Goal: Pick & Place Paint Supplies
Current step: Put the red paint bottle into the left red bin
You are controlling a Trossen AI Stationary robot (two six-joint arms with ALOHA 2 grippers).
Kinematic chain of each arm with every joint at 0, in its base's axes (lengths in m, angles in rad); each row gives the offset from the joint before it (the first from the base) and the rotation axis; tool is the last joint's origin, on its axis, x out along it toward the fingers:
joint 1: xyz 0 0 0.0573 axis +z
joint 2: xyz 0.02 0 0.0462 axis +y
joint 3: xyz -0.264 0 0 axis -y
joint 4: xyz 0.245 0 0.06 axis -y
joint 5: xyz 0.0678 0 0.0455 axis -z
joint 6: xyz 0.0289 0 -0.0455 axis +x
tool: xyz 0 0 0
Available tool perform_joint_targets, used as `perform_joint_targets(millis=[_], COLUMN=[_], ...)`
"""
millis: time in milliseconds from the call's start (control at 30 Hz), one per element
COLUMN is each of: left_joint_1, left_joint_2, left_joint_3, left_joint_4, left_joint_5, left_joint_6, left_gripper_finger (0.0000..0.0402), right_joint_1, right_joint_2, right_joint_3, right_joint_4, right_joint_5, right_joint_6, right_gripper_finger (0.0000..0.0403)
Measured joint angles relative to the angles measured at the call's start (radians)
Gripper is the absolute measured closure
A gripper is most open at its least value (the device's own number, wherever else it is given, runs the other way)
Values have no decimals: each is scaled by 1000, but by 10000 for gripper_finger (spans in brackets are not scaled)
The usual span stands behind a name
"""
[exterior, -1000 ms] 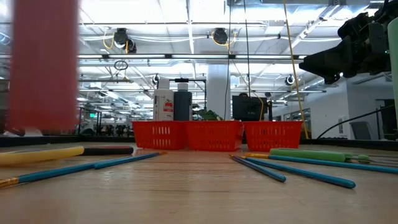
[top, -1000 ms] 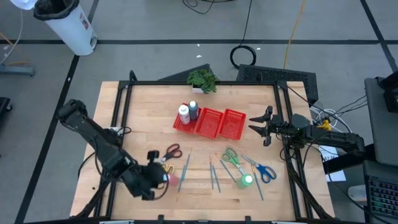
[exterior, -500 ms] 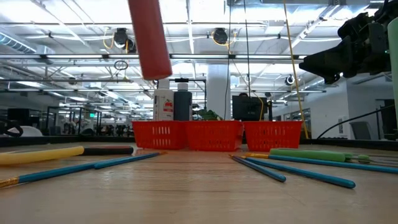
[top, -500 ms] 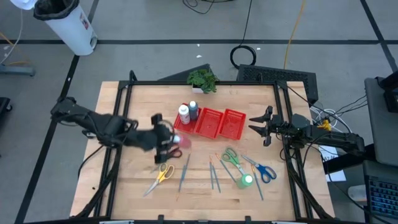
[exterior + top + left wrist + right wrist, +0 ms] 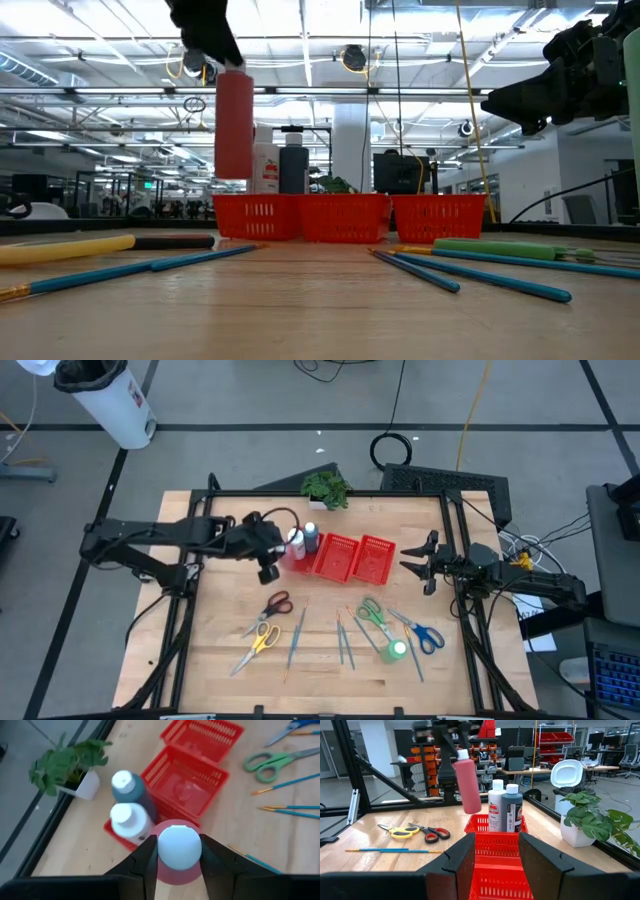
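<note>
Pink bottle (image 5: 234, 125) hangs gripped above red tray's (image 5: 257, 218) outer edge

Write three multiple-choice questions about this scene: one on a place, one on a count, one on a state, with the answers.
1. Where is the pink bottle?
A. lying on the table
B. in the air next to the red tray, at its end where bottles stand
C. beside the plant

2. How many bottles stand in the tray?
A. two
B. none
C. four

3. What is the left pincer doing?
A. hanging empty
B. gripping scissors
C. gripping the pink bottle at its cap

Answers:
1 B: the low view shows it hanging above the table, close to the white bottle and the dark bottle.
2 A: the left wrist view shows only these two in the end compartment.
3 C: its fingers press both sides of the cap.
</note>
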Motion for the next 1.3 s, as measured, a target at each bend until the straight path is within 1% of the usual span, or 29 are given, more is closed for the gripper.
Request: perform_joint_targets(millis=[167,467,1000,1300], left_joint_1=[47,83,102,101], left_joint_2=[2,3,3,3], left_joint_3=[-20,-79,-200,-252], left_joint_4=[31,81,185,194], left_joint_5=[19,52,77,77], left_joint_6=[11,21,-17,-57], left_gripper_finger=[280,280,279,278], right_joint_1=[0,0,0,0], right_joint_2=[0,0,0,0], right_joint_3=[0,0,0,0], right_joint_4=[0,0,0,0], right_joint_5=[0,0,0,0], right_joint_6=[0,0,0,0], right_gripper_finger=[261,261,261,261])
